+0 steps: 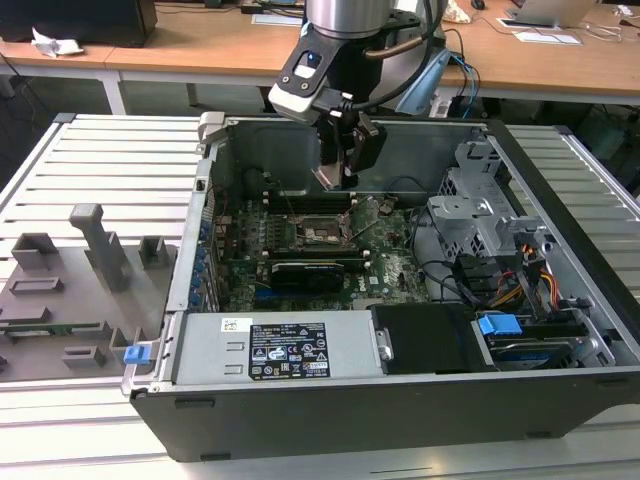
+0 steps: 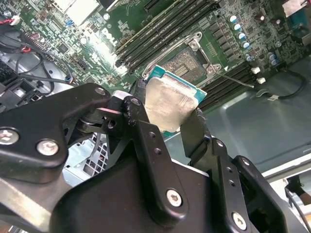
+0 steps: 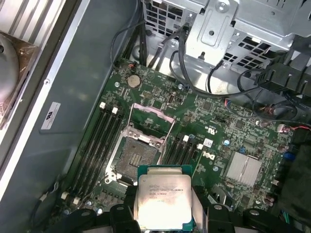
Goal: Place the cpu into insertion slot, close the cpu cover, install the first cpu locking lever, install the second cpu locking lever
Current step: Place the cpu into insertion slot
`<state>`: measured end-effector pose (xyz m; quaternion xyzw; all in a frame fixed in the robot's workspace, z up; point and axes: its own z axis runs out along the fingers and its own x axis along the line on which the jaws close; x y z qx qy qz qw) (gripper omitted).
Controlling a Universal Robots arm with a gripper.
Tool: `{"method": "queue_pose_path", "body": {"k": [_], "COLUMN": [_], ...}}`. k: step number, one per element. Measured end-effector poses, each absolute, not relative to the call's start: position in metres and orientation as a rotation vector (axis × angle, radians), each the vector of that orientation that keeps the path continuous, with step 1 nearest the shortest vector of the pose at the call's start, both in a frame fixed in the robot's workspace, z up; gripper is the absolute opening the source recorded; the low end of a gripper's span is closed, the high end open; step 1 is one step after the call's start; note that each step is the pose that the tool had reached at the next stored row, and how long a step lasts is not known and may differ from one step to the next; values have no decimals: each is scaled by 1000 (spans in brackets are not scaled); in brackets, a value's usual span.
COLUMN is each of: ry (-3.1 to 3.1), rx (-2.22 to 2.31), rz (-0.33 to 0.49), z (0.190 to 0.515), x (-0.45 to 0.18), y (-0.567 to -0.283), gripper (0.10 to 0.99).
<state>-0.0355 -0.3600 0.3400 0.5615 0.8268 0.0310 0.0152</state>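
- Over on the exterior view's left, the grey fixture tray (image 1: pixel 80 290) sits outside the computer case (image 1: pixel 190 260). It's well apart from the action, so no worries there.
- Moving in, the memory slots (image 3: pixel 97 141) run right alongside the socket (image 1: pixel 322 232). The socket is empty, and the cpu cover (image 3: pixel 153 112) is flipped up and open at its far end.
- Middle: the gripper (image 1: pixel 342 170) hangs over the motherboard, close to the socket. Its jaws are clenched on the cpu (image 2: pixel 167 104), one finger (image 2: pixel 141 121) on each side edge. So the chip is up in the air, not seated.
- My worry: in the second wrist view the cpu looks tilted relative to the board. If it goes down crooked or off-centre, a corner could dig into the socket contacts and bend them.
- It's also only pinched by thin edges, so a slip could drop it onto the board. The raised cover could get clipped too.
- On the exterior view's right, loose black cables (image 1: pixel 440 275) lie near the drive cage (image 1: pixel 490 200). They might snag the arm if it swings that way.
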Motion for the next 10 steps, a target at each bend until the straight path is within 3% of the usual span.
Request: {"method": "queue_pose_path", "body": {"k": [10], "ry": [2539], "rx": [1793], "rz": [96], "z": [338], "x": [-38], "y": [-360], "gripper": [529]}}
